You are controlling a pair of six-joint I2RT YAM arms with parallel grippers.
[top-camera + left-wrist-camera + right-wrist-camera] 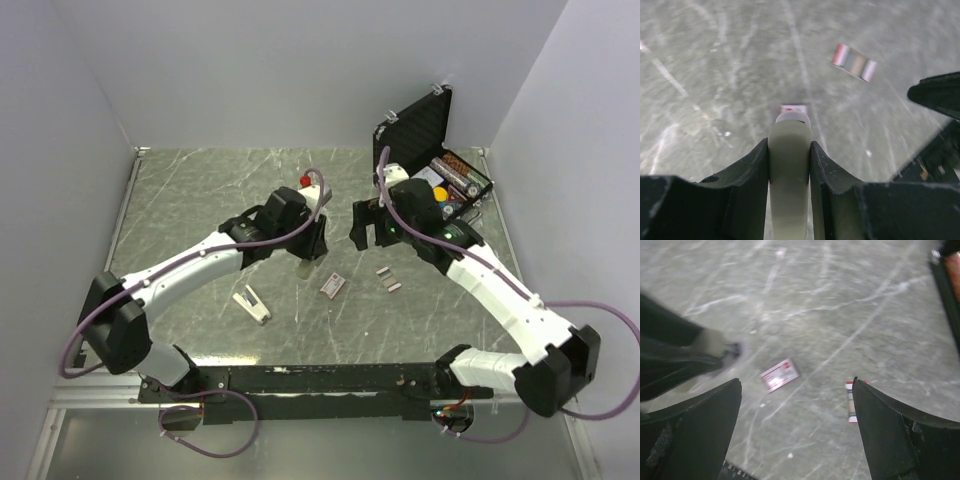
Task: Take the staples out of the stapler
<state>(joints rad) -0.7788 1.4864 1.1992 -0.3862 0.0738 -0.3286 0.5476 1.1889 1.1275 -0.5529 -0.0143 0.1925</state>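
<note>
1. Left pincer (305, 256) is clamped on a pale rounded body, probably the stapler (788, 165) (wrist view is blurry). It holds it tip-down, well above the table (200, 190).
2. Right pincer (367, 236) is wide open and empty, hovering just beside the left one.
3. Staples (382, 270): one small flat pack with pink-white ends lies loose on the table, right of the pink box (334, 286) and below the right pincer. The inside of the stapler is hidden, so more may be loaded.
4. Slip risk: the fingers pinch a smooth, curved shell on a narrow band. Any push or pull from the right pincer could twist it or pop it out.
5. Collision risk: the two pincers are close, and a reach toward the stapler could knock finger against finger.
6. Scatter risk: the pack is tiny and sits on slick stone. A descending right pincer or its cable could sweep it toward the open case (425, 125).
7. Box risk: the stapler tip hangs near the box, so lowering it could shove the box into the pack.
8. A white piece (253, 305) lies near the left forearm, and an arm swing could drag it.
</note>
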